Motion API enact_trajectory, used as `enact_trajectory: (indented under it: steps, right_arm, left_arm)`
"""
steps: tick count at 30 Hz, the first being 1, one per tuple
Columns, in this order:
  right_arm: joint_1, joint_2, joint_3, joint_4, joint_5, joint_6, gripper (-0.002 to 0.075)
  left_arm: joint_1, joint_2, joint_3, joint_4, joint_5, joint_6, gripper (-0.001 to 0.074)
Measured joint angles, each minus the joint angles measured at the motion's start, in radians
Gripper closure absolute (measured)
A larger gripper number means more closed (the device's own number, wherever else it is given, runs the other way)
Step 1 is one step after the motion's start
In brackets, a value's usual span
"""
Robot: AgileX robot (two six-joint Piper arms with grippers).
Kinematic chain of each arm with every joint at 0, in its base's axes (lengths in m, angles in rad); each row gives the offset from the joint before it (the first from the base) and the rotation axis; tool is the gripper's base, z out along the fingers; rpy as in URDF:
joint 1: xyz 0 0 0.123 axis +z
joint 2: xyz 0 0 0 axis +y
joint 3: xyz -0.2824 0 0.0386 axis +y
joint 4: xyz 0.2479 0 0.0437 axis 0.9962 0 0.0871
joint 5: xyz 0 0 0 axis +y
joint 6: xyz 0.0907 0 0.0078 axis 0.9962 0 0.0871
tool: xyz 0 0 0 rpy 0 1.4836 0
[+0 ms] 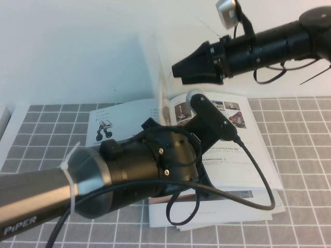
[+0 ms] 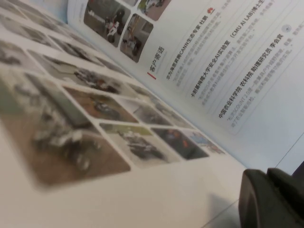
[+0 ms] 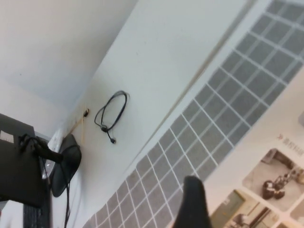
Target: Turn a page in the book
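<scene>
- A grey mat (image 1: pixel 300 155) with a white grid is spread on the table.
- White booklets (image 1: pixel 217 214) are stacked on it.
- A looped black cable (image 3: pixel 111 116) is seen against the white wall.

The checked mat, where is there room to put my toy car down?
The checked mat is bare right of the book, and at the far left corner. The middle is crowded: the left gripper sits low over the book by the lifted page, and the open right gripper hangs above it.
</scene>
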Motion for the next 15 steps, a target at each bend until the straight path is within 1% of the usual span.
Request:
enact_trajectory:
  steps: [4,6,8,10,12,14,15]
  right_arm:
    - [-0.009,-0.041,-0.049,-0.038,0.002,-0.004,0.0218]
    - [-0.013,-0.057,-0.067,-0.107,0.004,-0.008,0.0220]
    - [-0.015,-0.061,-0.074,-0.230,0.008,-0.008,0.0242]
    - [-0.015,-0.058,-0.069,-0.370,0.008,-0.005,0.0313]
    - [-0.015,-0.043,-0.060,-0.492,0.012,0.013,0.0413]
    - [-0.015,-0.017,-0.050,-0.576,0.014,0.039,0.0547]
    - [-0.015,-0.005,-0.046,-0.599,0.014,0.045,0.0599]
  left_arm:
    - [0.000,0.000,0.003,0.000,0.002,-0.047,0.0738]
    - [0.000,0.000,0.013,0.000,0.009,-0.060,0.0738]
    - [0.000,0.000,0.027,0.000,0.033,-0.082,0.0738]
    - [0.003,0.004,0.045,-0.002,0.054,-0.088,0.0738]
    - [0.012,0.011,0.067,-0.003,0.060,-0.098,0.0738]
    - [0.027,0.021,0.094,-0.006,0.060,-0.117,0.0738]
    - [0.031,0.023,0.110,-0.008,0.062,-0.128,0.0738]
